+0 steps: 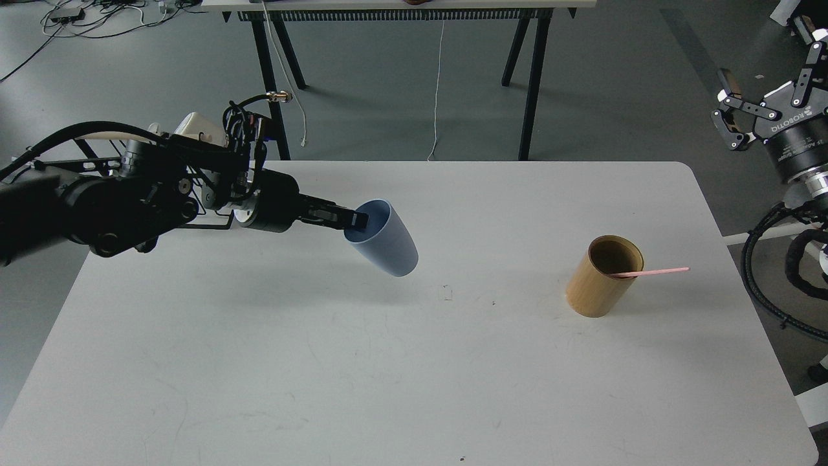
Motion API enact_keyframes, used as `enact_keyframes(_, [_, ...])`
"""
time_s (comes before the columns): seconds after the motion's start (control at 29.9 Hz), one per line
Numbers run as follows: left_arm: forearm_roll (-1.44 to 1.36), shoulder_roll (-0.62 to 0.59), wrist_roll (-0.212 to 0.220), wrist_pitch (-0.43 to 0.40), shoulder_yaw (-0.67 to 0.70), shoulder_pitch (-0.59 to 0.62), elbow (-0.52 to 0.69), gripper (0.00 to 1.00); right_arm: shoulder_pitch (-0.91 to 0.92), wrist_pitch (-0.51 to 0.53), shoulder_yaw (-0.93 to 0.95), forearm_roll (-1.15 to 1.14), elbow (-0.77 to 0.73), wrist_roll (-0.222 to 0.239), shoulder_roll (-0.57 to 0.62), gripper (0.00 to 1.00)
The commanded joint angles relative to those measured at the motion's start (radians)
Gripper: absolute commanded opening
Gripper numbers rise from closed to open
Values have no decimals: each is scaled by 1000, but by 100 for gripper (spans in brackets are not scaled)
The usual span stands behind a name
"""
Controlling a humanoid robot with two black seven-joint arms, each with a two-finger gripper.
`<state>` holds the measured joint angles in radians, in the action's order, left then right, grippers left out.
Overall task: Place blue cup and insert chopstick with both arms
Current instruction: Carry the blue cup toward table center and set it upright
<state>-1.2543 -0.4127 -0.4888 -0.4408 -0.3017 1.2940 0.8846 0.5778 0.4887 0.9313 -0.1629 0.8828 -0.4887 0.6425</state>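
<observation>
1 blue cup (383,238), tilted, above table (362,375) left-centre, pinched at rim by left gripper (357,219). 1 pink chopstick (647,271) leans in 1 tan holder (604,276) nr right edge. Right gripper (766,77) off table, fingers spread, empty.

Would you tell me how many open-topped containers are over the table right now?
2: the blue cup, tilted, gripped at its rim by the left hand; the tan holder, right side, with a pink chopstick inside.
</observation>
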Motion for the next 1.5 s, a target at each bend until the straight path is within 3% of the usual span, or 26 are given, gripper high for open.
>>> enact_keyframes(0.0, [-1,165,0,2,-118,57,-114,0,-18,0,10,2,-4,0,2,95])
enact_keyframes(0.27, [-2,409,0,10,-252,96,-288,0,-53,0,20,6,-8,0,2,94])
enact_keyframes(0.77, [-5,413,0,43,-309,7,-464,0,-72,0,34,17,-8,0,11,94])
enact_keyframes(1.0, [-5,413,0,40,-309,-13,-469,0,-78,0,34,17,-16,0,11,94])
enact_keyframes(1.47, [-5,413,0,39,-307,-24,-466,10,-78,0,34,17,-16,0,11,94])
